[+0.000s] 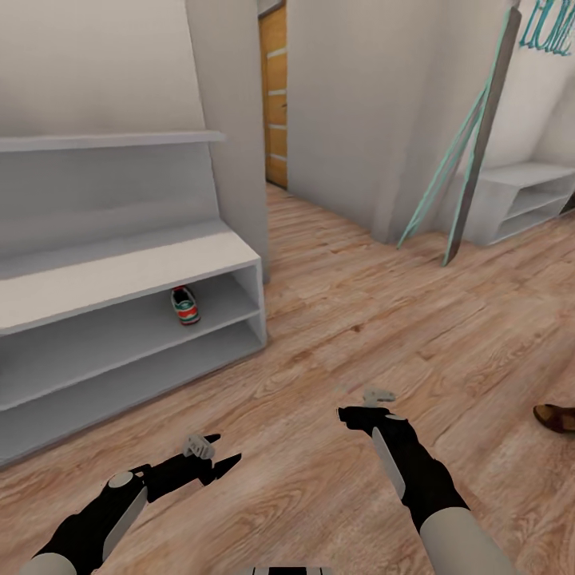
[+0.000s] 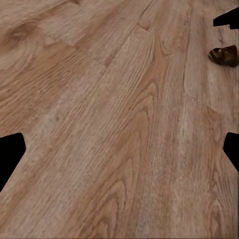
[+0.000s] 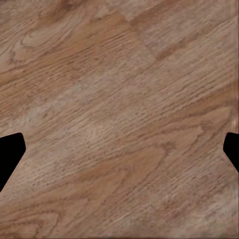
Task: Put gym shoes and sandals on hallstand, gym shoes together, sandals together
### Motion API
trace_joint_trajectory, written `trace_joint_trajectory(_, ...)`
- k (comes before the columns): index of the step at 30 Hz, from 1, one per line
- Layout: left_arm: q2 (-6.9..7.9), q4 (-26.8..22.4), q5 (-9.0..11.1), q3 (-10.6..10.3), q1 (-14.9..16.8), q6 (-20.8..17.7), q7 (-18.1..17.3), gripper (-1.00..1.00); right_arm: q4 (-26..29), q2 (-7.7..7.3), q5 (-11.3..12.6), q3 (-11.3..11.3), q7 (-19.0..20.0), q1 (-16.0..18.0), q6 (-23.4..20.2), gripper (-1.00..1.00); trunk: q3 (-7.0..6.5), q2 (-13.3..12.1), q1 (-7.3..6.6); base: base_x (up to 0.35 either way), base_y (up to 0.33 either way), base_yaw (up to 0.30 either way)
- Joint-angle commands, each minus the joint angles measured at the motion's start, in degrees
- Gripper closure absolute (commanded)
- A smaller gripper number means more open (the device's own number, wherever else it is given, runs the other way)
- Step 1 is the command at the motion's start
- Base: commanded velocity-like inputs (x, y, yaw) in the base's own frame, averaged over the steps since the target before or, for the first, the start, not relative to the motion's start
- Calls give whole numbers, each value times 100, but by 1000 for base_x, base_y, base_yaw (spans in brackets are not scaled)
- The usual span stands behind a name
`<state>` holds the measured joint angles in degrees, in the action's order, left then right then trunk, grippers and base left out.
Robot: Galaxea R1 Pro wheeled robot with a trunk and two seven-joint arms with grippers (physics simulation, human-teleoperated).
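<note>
From the head camera I had the hallstand filling the left half of the frame: a long white unit with a flat top surface over two open shelves, and a plain white wall shelf above it. One gym shoe sat on the upper open shelf, near the rack's right end, its red-orange heel patch facing me, white upper with a green stripe visible. I could not see a second gym shoe.

At the right edge of the frame, lower half, the end of a dark brown sandal lay on the wooden floor, well apart from the rack. The same sandal showed in the left wrist view at upper right, small and blurred.

The left claw hung above the floor at lower left, fingers spread, holding nothing. The right claw hung at lower centre, also above bare floor; both wrist views showed dark fingertips wide apart at the frame edges with only planks between them, so both claws were open and empty.

In the upper right a second white rack stood under teal lettering, with a grey and teal panel leaning beside it. A wooden door showed at upper centre.
</note>
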<state>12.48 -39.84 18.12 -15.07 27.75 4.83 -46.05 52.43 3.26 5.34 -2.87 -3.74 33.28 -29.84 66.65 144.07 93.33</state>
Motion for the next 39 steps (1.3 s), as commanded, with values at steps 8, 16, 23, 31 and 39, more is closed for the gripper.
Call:
trace_joint_trajectory(8,9,2,25,-31,3,45,9,-100,10,-7,55,-6,-39,4,-22,-100,-16,2,-1,86,0,-300)
trace_joint_trajectory(16,6,2,25,-31,3,45,9,-100,6,-9,55,-3,-39,4,-22,-100,-37,2,-1,327,0,-300)
trace_joint_trajectory(23,6,2,25,-31,3,45,9,-100,4,-9,55,-3,-40,4,-22,-100,-56,2,-1,345,0,-300)
trace_joint_trajectory(31,4,2,25,-31,3,45,9,-100,4,-9,55,-3,-39,4,-22,-100,-76,2,-1,346,0,-300)
trace_joint_trajectory(39,1,2,25,-31,3,45,11,-100,4,-9,55,-3,-40,4,-22,-100,-97,2,-1,346,0,-300)
